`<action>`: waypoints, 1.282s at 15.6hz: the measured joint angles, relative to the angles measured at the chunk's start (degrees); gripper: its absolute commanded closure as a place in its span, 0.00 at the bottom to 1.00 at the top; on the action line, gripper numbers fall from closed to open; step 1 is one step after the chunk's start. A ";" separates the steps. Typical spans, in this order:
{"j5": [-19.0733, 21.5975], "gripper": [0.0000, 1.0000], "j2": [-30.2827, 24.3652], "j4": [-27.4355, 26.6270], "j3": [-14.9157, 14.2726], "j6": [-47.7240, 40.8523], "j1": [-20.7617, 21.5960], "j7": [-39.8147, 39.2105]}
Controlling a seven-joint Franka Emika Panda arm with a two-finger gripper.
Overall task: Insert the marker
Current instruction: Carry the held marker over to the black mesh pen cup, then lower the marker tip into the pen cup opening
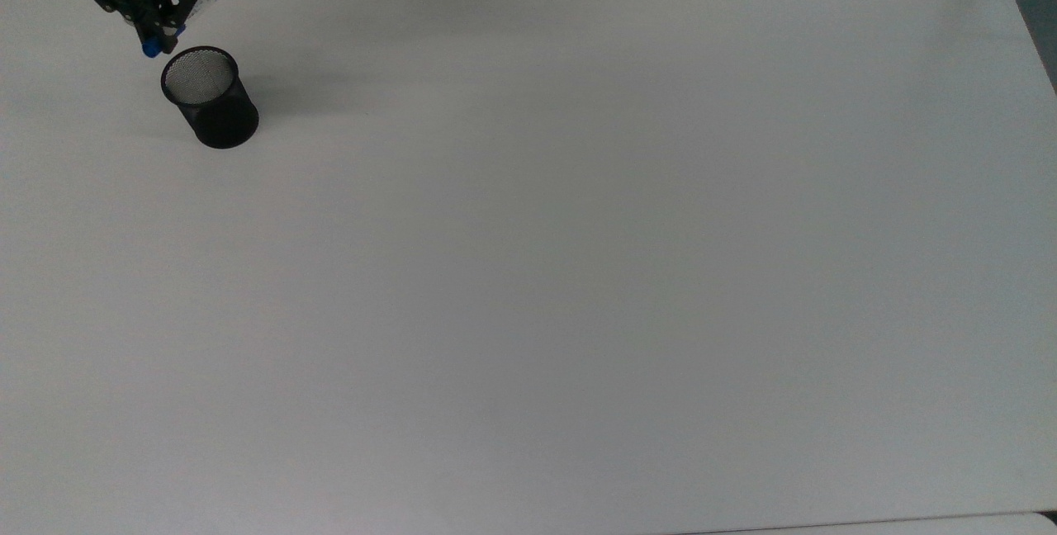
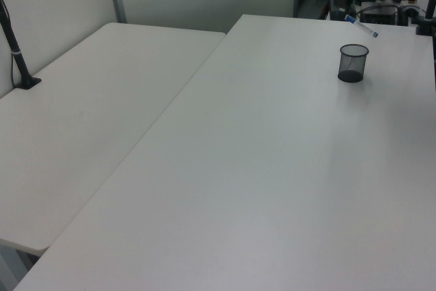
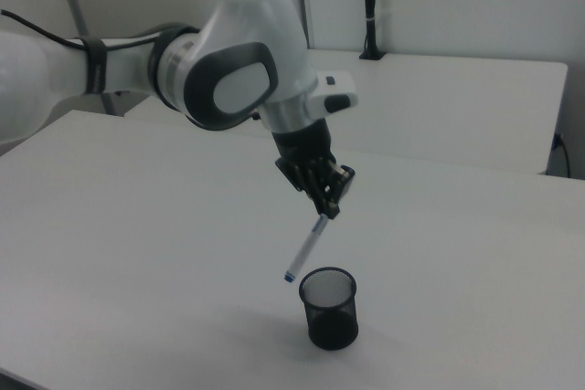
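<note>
Robot arm, white with dark joints, one only, reaching over a wide white tabletop (image 1: 578,271) and ending in a black two-finger end effector (image 3: 329,210). Its fingers are closed on one slim white-barrelled marker with blue ends (image 3: 304,248), pinching it near the upper end. In the right view the marker hangs tilted in the air, its lower blue tip just above and to the right view's left of one round black mesh cup (image 3: 329,308), not touching the rim. The cup stands upright on the tabletop.

From the top view, the end effector (image 1: 153,19) sits just beyond the cup (image 1: 210,97), toward the top view's upper left, with the marker's blue end (image 1: 150,49) close beside the cup's open mouth.

From the left view, the marker (image 2: 361,26) slants in the air above the cup (image 2: 352,63).
</note>
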 measured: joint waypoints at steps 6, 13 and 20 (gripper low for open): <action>0.00 1.00 6.02 -0.74 -2.84 7.77 -0.30 -0.19; 1.58 1.00 7.58 -0.71 -3.11 10.02 -0.46 -0.17; 2.13 1.00 9.68 -0.70 -2.97 12.97 0.84 2.05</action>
